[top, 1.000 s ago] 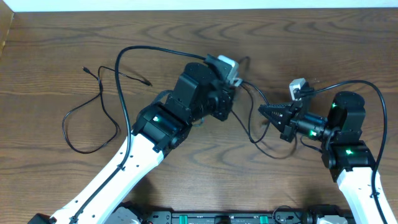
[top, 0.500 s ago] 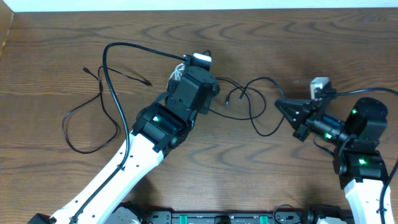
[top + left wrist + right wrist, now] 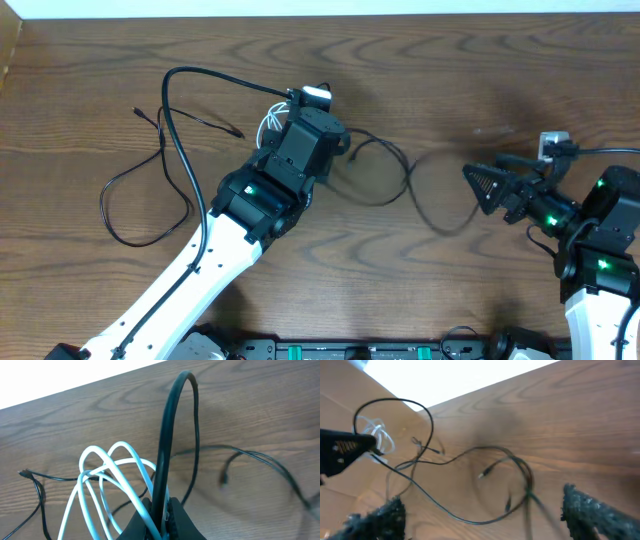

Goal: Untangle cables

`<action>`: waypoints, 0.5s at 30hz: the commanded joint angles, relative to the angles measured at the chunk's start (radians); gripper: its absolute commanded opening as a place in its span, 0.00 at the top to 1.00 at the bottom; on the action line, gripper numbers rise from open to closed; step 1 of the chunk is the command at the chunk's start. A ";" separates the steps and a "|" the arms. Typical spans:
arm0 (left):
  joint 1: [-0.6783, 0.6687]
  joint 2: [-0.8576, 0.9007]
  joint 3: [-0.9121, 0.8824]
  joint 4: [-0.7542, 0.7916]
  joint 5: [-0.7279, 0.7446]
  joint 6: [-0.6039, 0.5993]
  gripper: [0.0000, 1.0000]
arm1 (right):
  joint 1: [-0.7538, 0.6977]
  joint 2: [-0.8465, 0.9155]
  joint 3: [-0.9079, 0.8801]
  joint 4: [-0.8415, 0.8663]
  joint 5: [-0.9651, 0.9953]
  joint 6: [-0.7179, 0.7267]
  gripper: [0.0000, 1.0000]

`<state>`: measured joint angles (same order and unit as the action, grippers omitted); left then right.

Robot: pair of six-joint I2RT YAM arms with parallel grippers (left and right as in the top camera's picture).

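Note:
My left gripper (image 3: 161, 506) is shut on a looped white cable (image 3: 107, 472) and a black cable (image 3: 172, 420) that arcs up from between its jaws. Seen from overhead, the left gripper (image 3: 288, 118) hangs over the middle of the table with the white cable (image 3: 270, 125) at its side. From there the thin black cable (image 3: 395, 160) trails right in loose, partly blurred loops. The right gripper (image 3: 484, 189) stands open just past those loops, holding nothing. In the right wrist view its fingers (image 3: 600, 515) are spread wide, with the black cable (image 3: 527, 485) ahead between them.
A second thin black cable (image 3: 150, 215) lies in a loop on the left of the wooden table (image 3: 480, 70). The thick black lead (image 3: 185, 150) of the left arm arches above it. The table's back edge runs along the top.
The right gripper opened, let go of the black cable and drew back to the right. The freed cable dropped into loose loops. The left gripper moved left with its cables.

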<state>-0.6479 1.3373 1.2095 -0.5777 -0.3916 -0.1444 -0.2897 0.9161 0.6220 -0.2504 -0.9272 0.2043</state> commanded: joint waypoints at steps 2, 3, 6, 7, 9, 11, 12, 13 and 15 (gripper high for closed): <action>0.005 -0.002 0.025 0.003 0.016 0.009 0.92 | -0.008 -0.007 0.012 -0.009 0.021 0.000 0.01; 0.005 -0.002 0.025 0.003 0.017 0.009 0.92 | -0.008 -0.007 0.012 -0.010 0.026 -0.001 0.01; 0.005 -0.002 0.025 0.002 0.063 0.010 0.92 | -0.008 -0.007 0.012 -0.013 0.031 -0.001 0.01; 0.005 -0.002 0.025 0.003 0.097 0.010 0.92 | -0.008 -0.007 0.012 -0.013 0.031 -0.001 0.01; 0.005 -0.002 0.025 0.003 0.160 0.018 0.92 | -0.008 -0.007 0.012 -0.013 0.027 -0.001 0.01; 0.005 -0.002 0.025 0.003 0.235 0.057 0.92 | -0.008 -0.007 0.012 -0.015 0.013 -0.006 0.01; 0.005 -0.002 0.025 0.002 0.289 0.099 0.92 | -0.008 -0.007 0.012 -0.014 -0.004 -0.022 0.01; 0.005 -0.002 0.025 -0.002 0.357 0.158 0.92 | -0.008 -0.007 0.012 -0.014 -0.036 -0.056 0.01; 0.005 -0.002 0.025 -0.014 0.478 0.264 0.92 | -0.008 -0.007 0.012 -0.015 -0.120 -0.148 0.01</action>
<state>-0.6476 1.3373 1.2095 -0.5797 -0.1608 -0.0689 -0.2897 0.9157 0.6220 -0.2653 -0.9283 0.1776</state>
